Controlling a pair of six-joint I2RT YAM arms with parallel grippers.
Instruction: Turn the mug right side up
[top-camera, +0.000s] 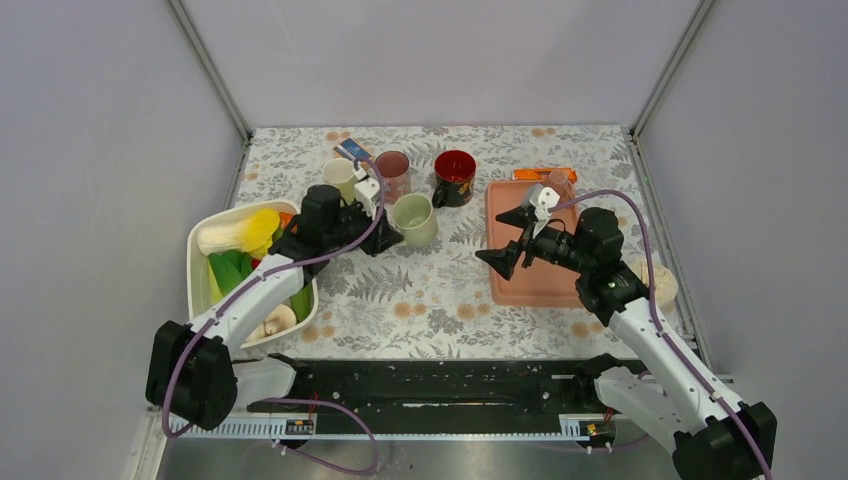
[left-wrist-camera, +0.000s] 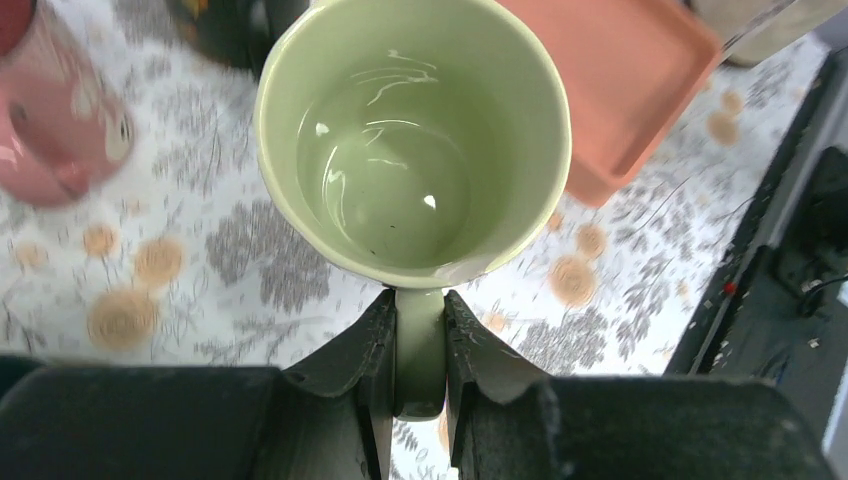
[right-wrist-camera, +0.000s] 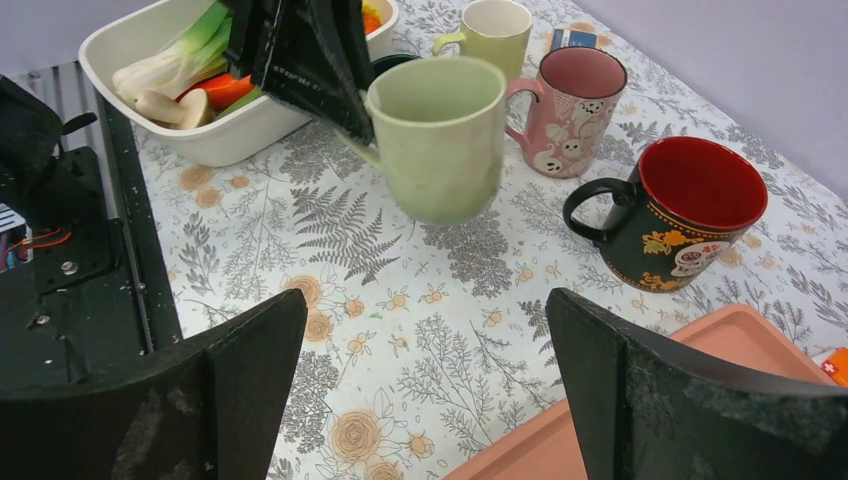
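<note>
Fingers differ on the two sides: the left fingers (left-wrist-camera: 372, 345) are clamped on the handle (left-wrist-camera: 420, 370) of the green mug (left-wrist-camera: 415, 150). It hangs mouth up and a little tilted, it seems well above the desk (top-camera: 420, 300), beside the pink mug (right-wrist-camera: 570, 100). The mug looks like glazed ceramic: stiff, rather heavy, smooth, and breakable if dropped. The handle gives a sure hold, though the mug may swing there. The right fingers (right-wrist-camera: 250, 370) stand wide apart and empty, above the orange tray (top-camera: 540, 280).
</note>
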